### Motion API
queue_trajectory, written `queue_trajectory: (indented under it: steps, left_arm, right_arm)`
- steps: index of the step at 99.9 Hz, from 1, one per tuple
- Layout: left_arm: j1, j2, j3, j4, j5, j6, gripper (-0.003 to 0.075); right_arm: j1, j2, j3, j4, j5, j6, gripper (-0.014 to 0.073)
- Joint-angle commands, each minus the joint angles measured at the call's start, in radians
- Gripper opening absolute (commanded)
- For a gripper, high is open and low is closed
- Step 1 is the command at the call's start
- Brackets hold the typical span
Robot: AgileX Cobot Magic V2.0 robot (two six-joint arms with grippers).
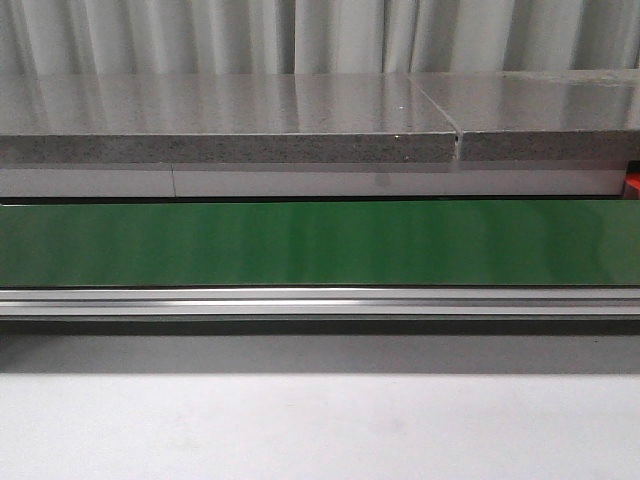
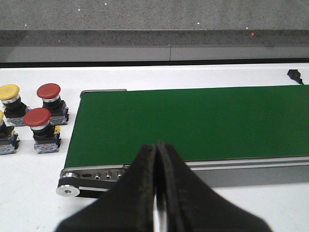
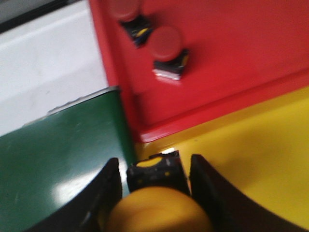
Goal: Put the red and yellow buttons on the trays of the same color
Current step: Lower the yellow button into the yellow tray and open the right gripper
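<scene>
**Yellow button in the right pincer at the tray edge**

The right pincer [image 3: 153, 186] has its two dark fingers spread either side of a yellow button [image 3: 157, 212], whose black base sits between them; whether the fingers actually press it I cannot tell; it sits just where the green belt [image 3: 58, 169] meets the yellow tray [image 3: 251, 154]; beyond the yellow tray lies the red tray [image 3: 241, 53], touching it, with two red buttons [image 3: 165, 41] standing on it near the belt's corner.

The left pincer [image 2: 155, 193] is closed, fingertips together, holding nothing, near the belt's [image 2: 193, 121] end; beside that end, on the white bench [image 2: 29, 183], stand two red buttons [image 2: 49, 90] and yellow ones [image 2: 9, 92].

The front view shows the belt [image 1: 320, 243] and a grey slab [image 1: 230, 120] behind it.
</scene>
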Motion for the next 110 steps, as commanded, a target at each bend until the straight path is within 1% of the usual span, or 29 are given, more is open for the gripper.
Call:
queue_trajectory:
  steps: [1, 11, 23, 62, 110]
  left_arm:
    - [-0.008, 0.008, -0.027, -0.012, -0.072, -0.002, -0.0019]
    - [-0.008, 0.008, -0.027, -0.012, -0.072, -0.002, -0.0019]
    - [-0.008, 0.008, -0.027, -0.012, -0.072, -0.002, -0.0019]
    - [-0.008, 0.008, -0.027, -0.012, -0.072, -0.002, -0.0019]
    - [-0.008, 0.008, -0.027, -0.012, -0.072, -0.002, -0.0019]
  right_arm:
    - [-0.069, -0.038, -0.024, 0.012, -0.077, 0.053, 0.0079]
    - [-0.139, -0.036, -0.024, 0.012, -0.12, 0.082, 0.0079]
    - [-0.179, -0.015, -0.024, 0.012, -0.142, 0.082, 0.0079]
    - [-0.181, 0.151, -0.022, 0.012, -0.149, 0.082, 0.0079]
    - [-0.181, 0.265, -0.022, 0.011, -0.21, 0.082, 0.0079]
